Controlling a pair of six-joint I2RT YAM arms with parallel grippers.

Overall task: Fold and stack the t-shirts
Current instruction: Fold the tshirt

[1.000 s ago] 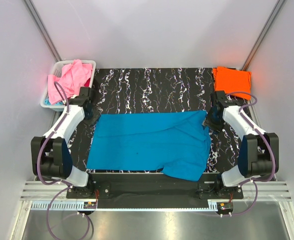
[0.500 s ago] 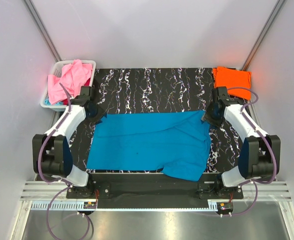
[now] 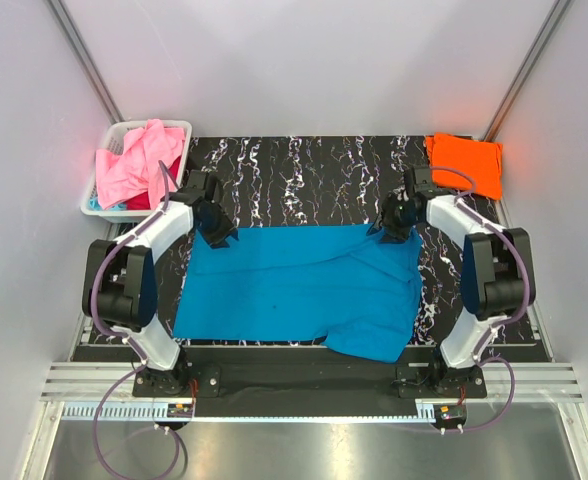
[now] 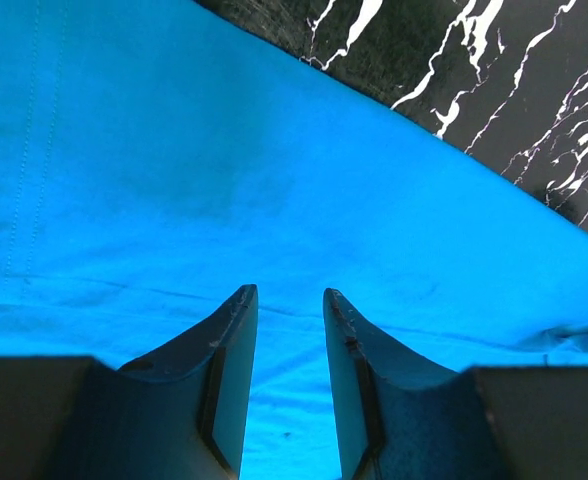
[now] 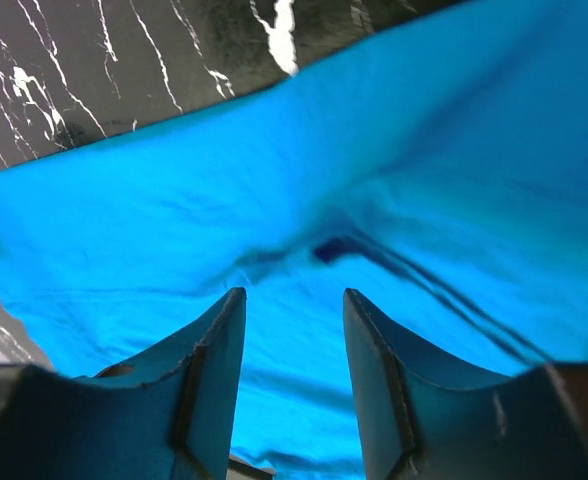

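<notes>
Plain pale walls point(image 3: 304, 70) are enclosing a black, white-veined tabletop point(image 3: 304, 170), slanted aluminium posts point(image 3: 79, 50) are running up both far corners, and light is reflecting off a steel sheet point(image 3: 304, 450) in front

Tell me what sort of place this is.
Probably a robot lab test cell, not a home: plain white walls with metal framing, a black marbled mat, and a teal-blue t-shirt spread between the bolted-down left arm and right arm.

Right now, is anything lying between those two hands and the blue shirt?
Nothing visible does. The left hand and the right hand are both at the far edge of the blue shirt, fingers apart, with only bare cloth showing between them.
</notes>
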